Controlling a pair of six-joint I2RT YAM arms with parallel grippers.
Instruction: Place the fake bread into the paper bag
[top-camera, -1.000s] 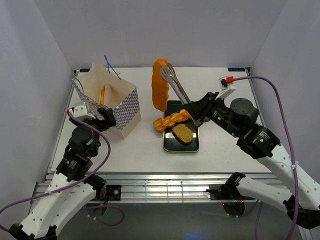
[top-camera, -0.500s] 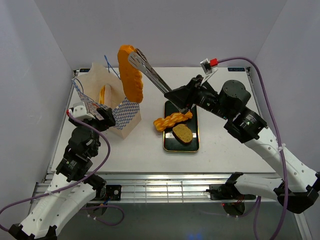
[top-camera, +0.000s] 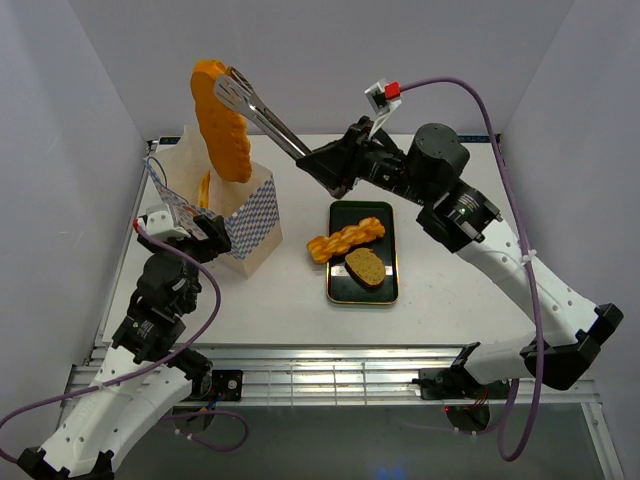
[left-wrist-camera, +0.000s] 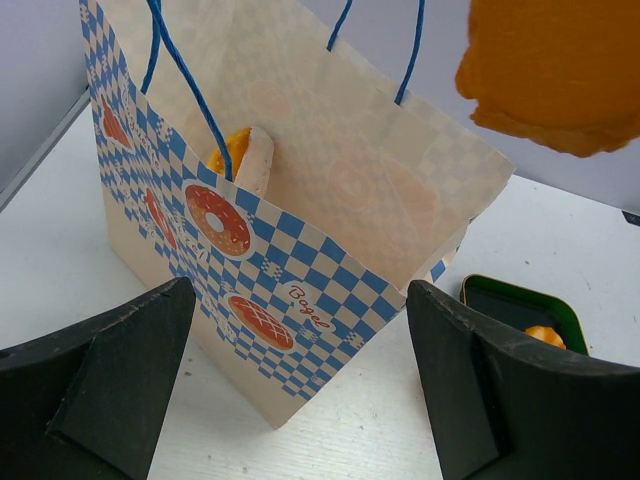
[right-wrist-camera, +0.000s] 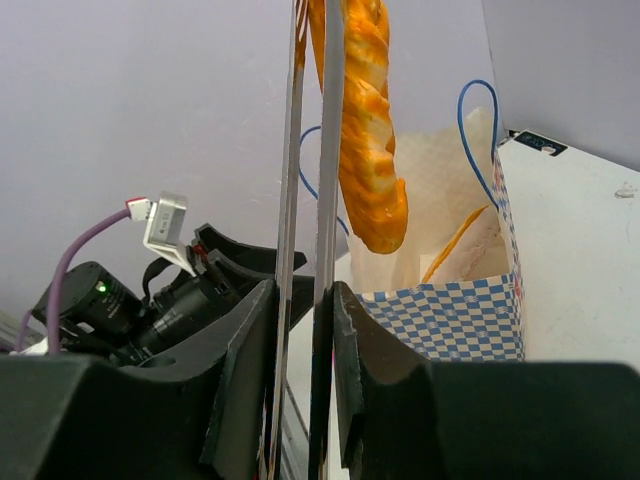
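Note:
My right gripper (top-camera: 330, 168) is shut on silver tongs (top-camera: 262, 113), which pinch a long golden loaf (top-camera: 222, 118) hanging in the air over the open mouth of the paper bag (top-camera: 240, 210). In the right wrist view the loaf (right-wrist-camera: 368, 140) hangs above the bag (right-wrist-camera: 455, 270) between the tongs' arms (right-wrist-camera: 305, 200). One bread piece (left-wrist-camera: 240, 160) stands inside the bag (left-wrist-camera: 270, 260). A braided twist (top-camera: 345, 239) and an oval bun (top-camera: 366, 266) lie on the black tray (top-camera: 340, 290). My left gripper (left-wrist-camera: 300, 400) is open and empty beside the bag's near corner.
White walls enclose the white table (top-camera: 450, 270) on three sides. The bag's blue string handles (left-wrist-camera: 185, 90) stand up above its rim. A metal rail (top-camera: 330, 360) runs along the near edge.
My right arm has swung the tongs and loaf left and up, from above the tray to over the bag's mouth. The left arm has not moved.

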